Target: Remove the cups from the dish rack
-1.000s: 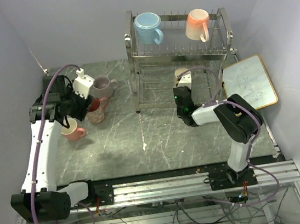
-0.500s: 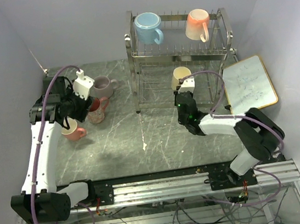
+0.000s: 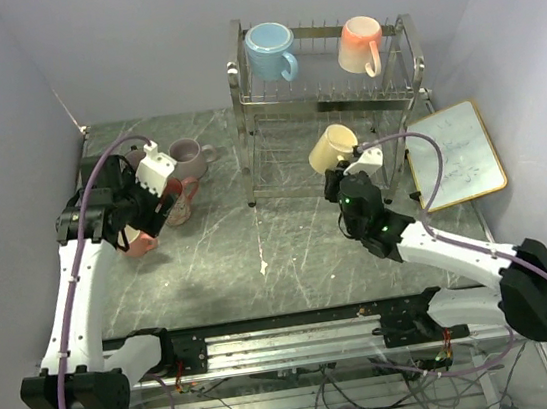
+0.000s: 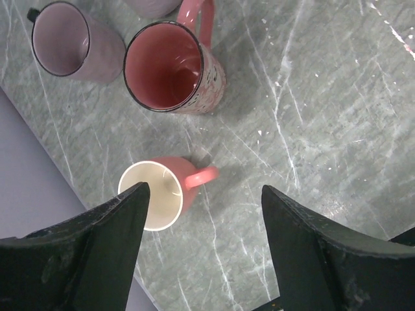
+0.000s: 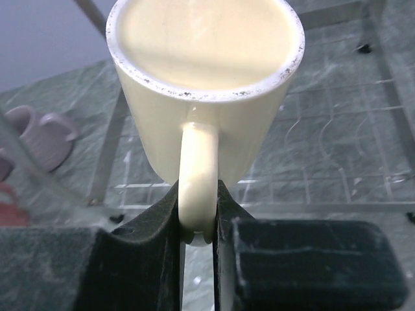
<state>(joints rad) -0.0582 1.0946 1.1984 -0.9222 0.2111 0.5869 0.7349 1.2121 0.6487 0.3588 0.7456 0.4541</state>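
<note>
We've drawn the pale yellow mug (image 3: pixel 331 146) outward at the dish rack's (image 3: pixel 246 148) front, right gripper (image 5: pixel 198 220) clamped on its handle; left gripper (image 4: pixel 202 194) gapes left of the rack, over grey marbled table (image 3: pixel 290 253), lavender walls (image 3: pixel 131 42).

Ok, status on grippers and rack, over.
Right gripper shut on yellow mug by handle, at lower tier of dish rack. Left gripper open over salmon mug. Blue mug, peach mug on top tier.
</note>
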